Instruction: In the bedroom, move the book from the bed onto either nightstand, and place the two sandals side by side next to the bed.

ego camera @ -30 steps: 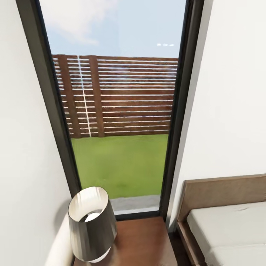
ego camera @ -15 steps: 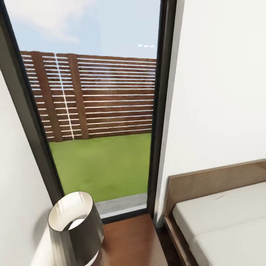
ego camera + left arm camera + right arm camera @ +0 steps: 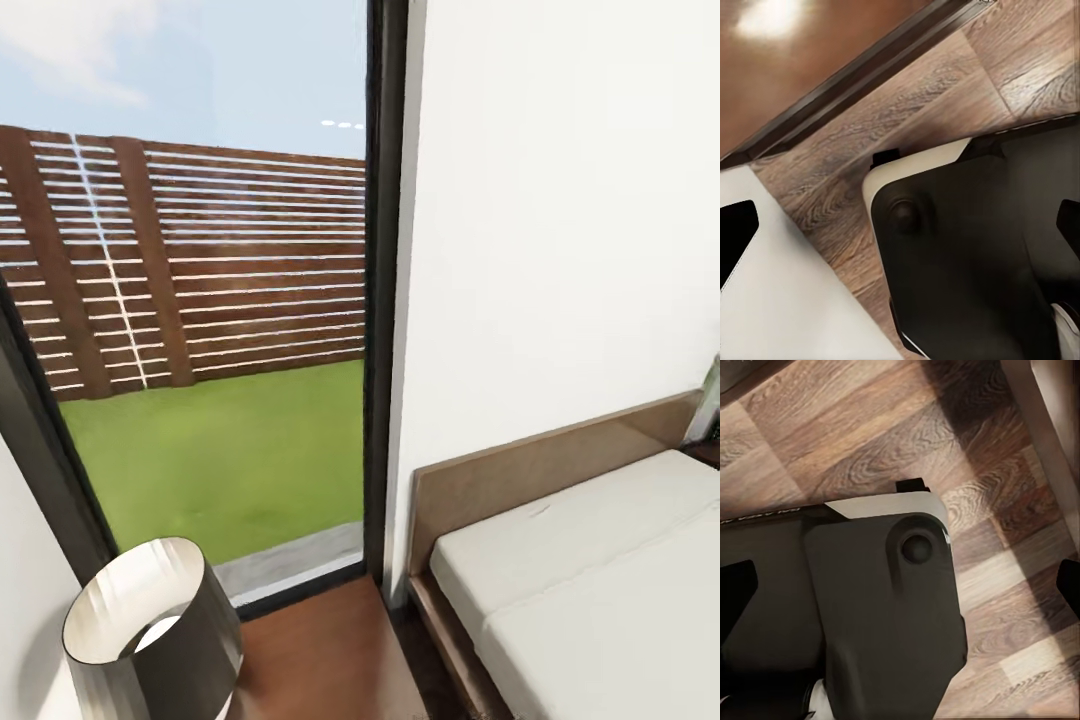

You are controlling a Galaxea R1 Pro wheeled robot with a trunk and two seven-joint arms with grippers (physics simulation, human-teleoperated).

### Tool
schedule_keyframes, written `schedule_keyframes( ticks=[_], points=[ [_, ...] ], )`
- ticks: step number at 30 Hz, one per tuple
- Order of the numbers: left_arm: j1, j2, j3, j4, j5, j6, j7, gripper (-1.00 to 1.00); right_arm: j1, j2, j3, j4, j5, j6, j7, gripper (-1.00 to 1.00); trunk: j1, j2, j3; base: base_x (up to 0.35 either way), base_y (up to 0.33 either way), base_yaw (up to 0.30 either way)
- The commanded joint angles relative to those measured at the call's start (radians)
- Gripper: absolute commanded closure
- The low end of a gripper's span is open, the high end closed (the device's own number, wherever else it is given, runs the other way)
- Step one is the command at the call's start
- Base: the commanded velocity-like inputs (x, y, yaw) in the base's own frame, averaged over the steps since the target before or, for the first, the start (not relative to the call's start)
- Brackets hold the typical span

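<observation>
Nightstand [image 3: 320,660], glossy dark-brown wood, sits at the window's foot beneath a metallic drum lamp [image 3: 150,640]; right of it lies the bed [image 3: 590,590], matte pale mattress in a brown frame. Book and sandals aren't visible, so turning along the mattress seems wise. Jaw states: both open, empty.

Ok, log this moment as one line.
place: bedroom | seen: bed, lamp on nightstand, window | book, sandals: unseen | grippers: open, empty

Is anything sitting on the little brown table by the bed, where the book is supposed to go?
Yes. A lamp stands on the nightstand, at its window-side corner. The top beside the bed looks bare. The book is not in sight.
</observation>
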Motion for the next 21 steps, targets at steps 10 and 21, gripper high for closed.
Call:
schedule_keyframes(
  ticks=[10, 21],
  points=[
    [0.000, 0.001, -0.008, 0.001, 0.011, -0.003, -0.003, -1.00, -0.001, 0.001, -0.006, 0.002, -0.004, 0.000, -0.003, -1.00, 0.000, -0.001, 0.000, 0.000, 0.000, -0.296],
    [0.000, 0.001, -0.008, 0.001, 0.011, -0.003, -0.003, -1.00, -0.001, 0.001, -0.005, 0.002, -0.004, 0.000, -0.003, -1.00, 0.000, -0.001, 0.000, 0.000, 0.000, -0.296]
  ],
)
